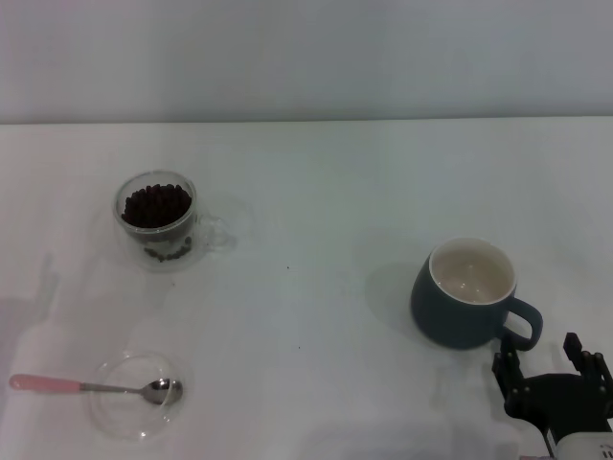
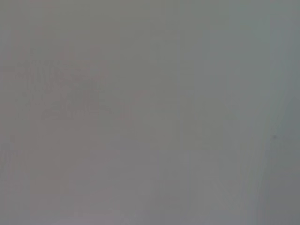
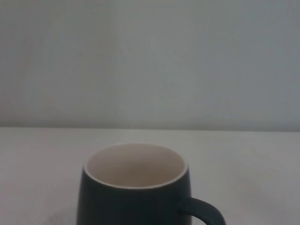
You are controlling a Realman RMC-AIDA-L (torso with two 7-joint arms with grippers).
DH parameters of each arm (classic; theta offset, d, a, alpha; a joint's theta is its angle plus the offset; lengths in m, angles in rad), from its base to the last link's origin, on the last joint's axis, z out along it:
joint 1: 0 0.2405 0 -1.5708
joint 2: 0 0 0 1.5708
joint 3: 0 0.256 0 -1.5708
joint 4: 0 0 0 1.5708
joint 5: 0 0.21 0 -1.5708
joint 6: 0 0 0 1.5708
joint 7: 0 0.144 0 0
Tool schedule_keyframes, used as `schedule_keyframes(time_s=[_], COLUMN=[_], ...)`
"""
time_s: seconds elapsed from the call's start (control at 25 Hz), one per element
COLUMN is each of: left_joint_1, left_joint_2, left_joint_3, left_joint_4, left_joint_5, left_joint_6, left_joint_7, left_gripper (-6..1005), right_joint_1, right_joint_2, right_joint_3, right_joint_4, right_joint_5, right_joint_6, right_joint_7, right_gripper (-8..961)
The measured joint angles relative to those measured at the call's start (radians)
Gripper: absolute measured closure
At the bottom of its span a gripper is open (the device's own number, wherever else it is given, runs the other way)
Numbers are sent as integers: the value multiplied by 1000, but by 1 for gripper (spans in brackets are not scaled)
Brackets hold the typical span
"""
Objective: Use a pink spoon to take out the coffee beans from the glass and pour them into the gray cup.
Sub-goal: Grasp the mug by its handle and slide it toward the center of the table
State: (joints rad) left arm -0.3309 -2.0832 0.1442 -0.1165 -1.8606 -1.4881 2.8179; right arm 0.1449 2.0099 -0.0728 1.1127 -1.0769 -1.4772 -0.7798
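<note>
— Start at the lower left of the head view: what's there?

— The pink spoon (image 1: 91, 386), lying flat, its metal bowl resting in a flat clear dish (image 1: 115, 414) and its pink handle sticking out past the rim toward the left edge. Nothing is holding it.

— And above that?

— The glass (image 1: 158, 222), upper left, well apart from the spoon, heaped with coffee beans (image 1: 155, 204). Its handle points right.

— Then across the bare white table (image 1: 316, 192)?

— The gray cup (image 1: 469, 292), right of centre, looks empty, handle toward the lower right. The right gripper (image 1: 550, 367) sits just beside that handle in the bottom right corner, fingers spread, gripping nothing. The left gripper isn't in sight; its wrist view shows only a blank surface.

— So what makes the first step go well?

— I'd say take the spoon by the pink handle, outside the dish, and lift it level so the dish isn't dragged along.
</note>
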Motion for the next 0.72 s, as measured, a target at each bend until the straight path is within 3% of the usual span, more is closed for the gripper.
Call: schedule_keyframes(time_s=[0.72], left_joint_1=[-2], left_joint_2=[4], left_joint_3=[-2], left_joint_4=[6], left_joint_5=[-26], left_joint_6=[3], left_joint_7=[0], left_gripper=[228], right_joint_1=[27], right_joint_2=[-1], right_joint_3=[71], right_joint_4=[-61], right_joint_5=[8], right_joint_6=[45], right_joint_7=[7], right_gripper=[234])
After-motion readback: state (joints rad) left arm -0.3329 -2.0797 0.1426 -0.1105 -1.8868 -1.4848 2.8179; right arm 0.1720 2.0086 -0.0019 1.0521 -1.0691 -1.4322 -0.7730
